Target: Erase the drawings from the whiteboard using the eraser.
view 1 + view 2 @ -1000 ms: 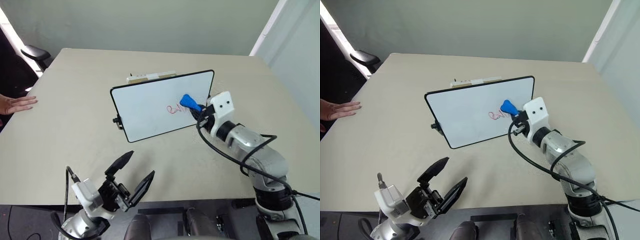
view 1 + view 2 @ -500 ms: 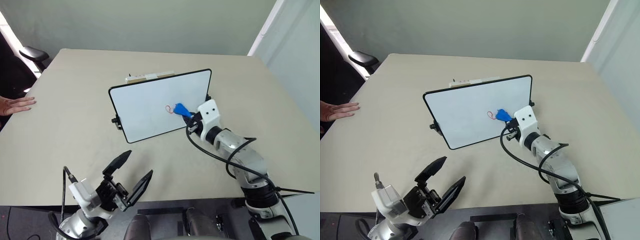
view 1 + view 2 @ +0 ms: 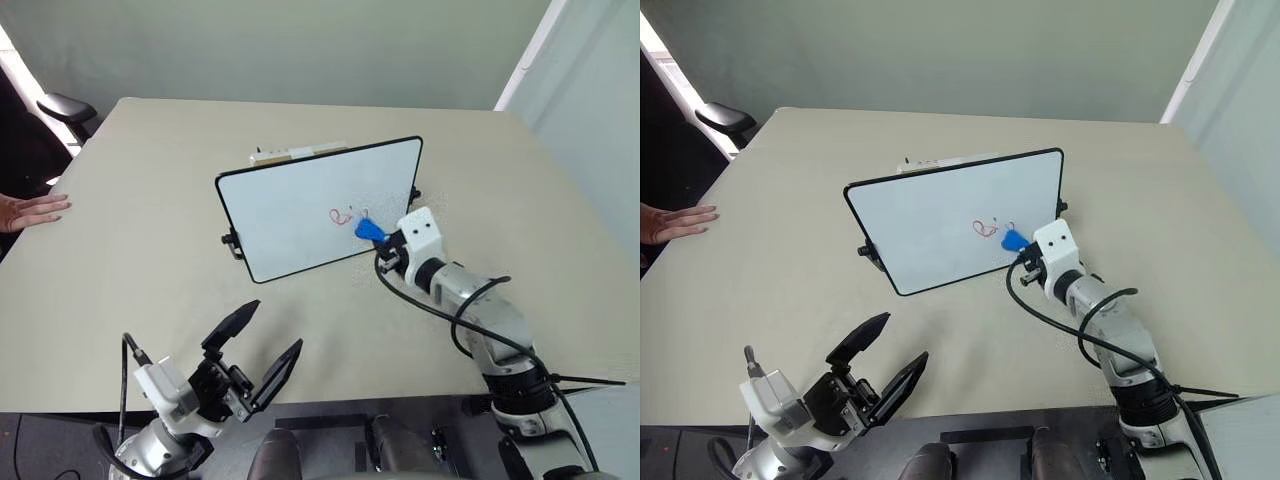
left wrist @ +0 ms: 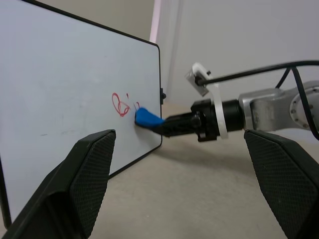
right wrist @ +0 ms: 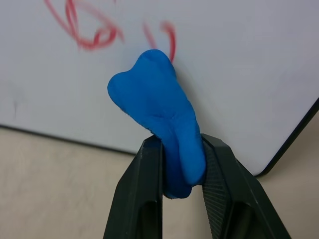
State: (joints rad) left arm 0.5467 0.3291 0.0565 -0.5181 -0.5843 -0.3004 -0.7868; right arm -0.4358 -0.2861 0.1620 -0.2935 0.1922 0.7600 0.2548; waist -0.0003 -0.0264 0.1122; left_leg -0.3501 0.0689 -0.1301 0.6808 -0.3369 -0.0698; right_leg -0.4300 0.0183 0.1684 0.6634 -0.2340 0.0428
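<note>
We see the right gripper (image 5: 182, 164) clamped on the eraser (image 5: 157, 107), whose tip presses the whiteboard (image 3: 290, 215) just below the drawings (image 3: 342, 215), near the board's lower right edge. The left gripper (image 3: 250, 345) hovers at 7 o'clock of the board, its jaws spread wide and holding nothing, well apart from the frame. The board stands tilted near the middle of the table (image 3: 150, 260); bare tabletop surrounds it on all sides. A cream bar (image 3: 295, 153) lies behind its top edge. A person's hand (image 3: 30, 210) rests at the table's 9 o'clock edge.
</note>
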